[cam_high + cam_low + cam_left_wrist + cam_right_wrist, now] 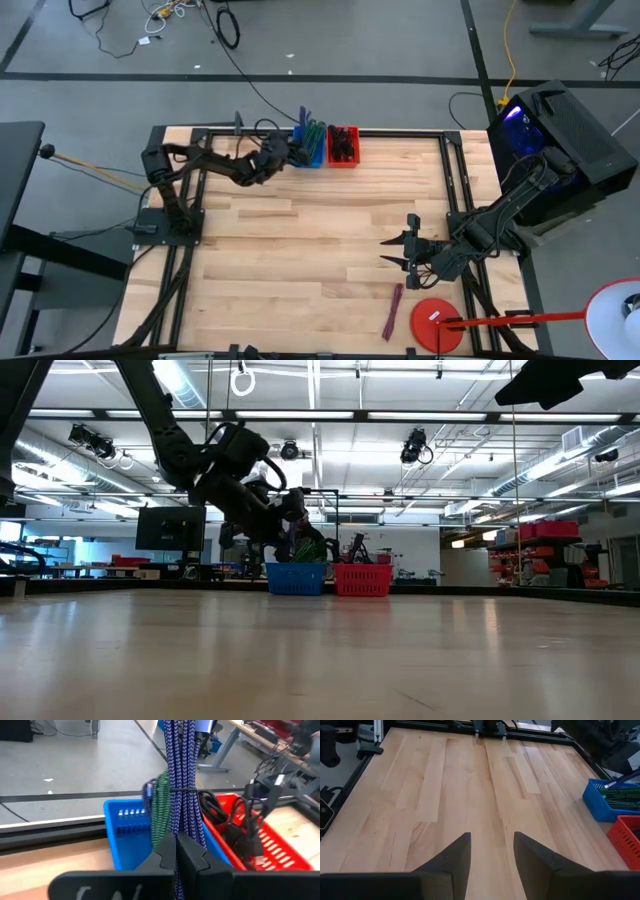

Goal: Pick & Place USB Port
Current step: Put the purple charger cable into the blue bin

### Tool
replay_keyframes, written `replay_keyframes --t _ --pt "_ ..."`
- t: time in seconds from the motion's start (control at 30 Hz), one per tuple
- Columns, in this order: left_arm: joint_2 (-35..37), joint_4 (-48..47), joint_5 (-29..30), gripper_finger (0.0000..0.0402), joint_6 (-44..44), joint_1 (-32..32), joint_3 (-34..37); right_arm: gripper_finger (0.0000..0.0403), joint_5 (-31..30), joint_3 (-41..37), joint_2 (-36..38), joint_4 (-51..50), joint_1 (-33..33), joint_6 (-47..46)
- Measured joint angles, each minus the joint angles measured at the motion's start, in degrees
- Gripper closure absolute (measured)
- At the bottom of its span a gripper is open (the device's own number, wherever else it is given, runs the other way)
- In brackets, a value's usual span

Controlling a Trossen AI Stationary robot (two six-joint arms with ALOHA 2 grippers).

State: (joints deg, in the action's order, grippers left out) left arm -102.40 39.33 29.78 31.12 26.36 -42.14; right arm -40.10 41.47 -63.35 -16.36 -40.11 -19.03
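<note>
My left gripper (175,840) is at the table's far edge, above the blue basket (125,822), shut on a blue-purple braided cable bundle (182,770). The high view shows this gripper (290,152) at the basket (310,148). A green cable bundle (160,805) stands in the blue basket beside the held one. The red basket (270,845) to its right holds black cables (235,820). My right gripper (491,845) is open over bare wood on the table's right half (392,252). Another purple cable bundle (393,310) lies flat on the table near it. My left gripper pinches the blue-purple cable bundle between its two fingers at the bundle's near end (181,827). The fingers lie along the bundle, which runs on ahead of them over the blue basket, bound by a thin black tie (182,790). I cannot tell whether its far end touches the basket.
A red disc (437,325) lies at the table's near right corner, next to the loose purple bundle. A black metal frame (400,132) runs round the table's edges. Open wood (300,250) spans the table's middle. A computer case (560,140) stands off the right edge.
</note>
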Motion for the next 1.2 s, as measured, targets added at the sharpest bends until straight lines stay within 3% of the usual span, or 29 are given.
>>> replay_keyframes --t 1.2 --pt "-1.5 1.4 -1.2 0.0380 -0.3 1.6 -0.1 0.0253 0.0 0.0 0.0 0.0 0.0 0.3"
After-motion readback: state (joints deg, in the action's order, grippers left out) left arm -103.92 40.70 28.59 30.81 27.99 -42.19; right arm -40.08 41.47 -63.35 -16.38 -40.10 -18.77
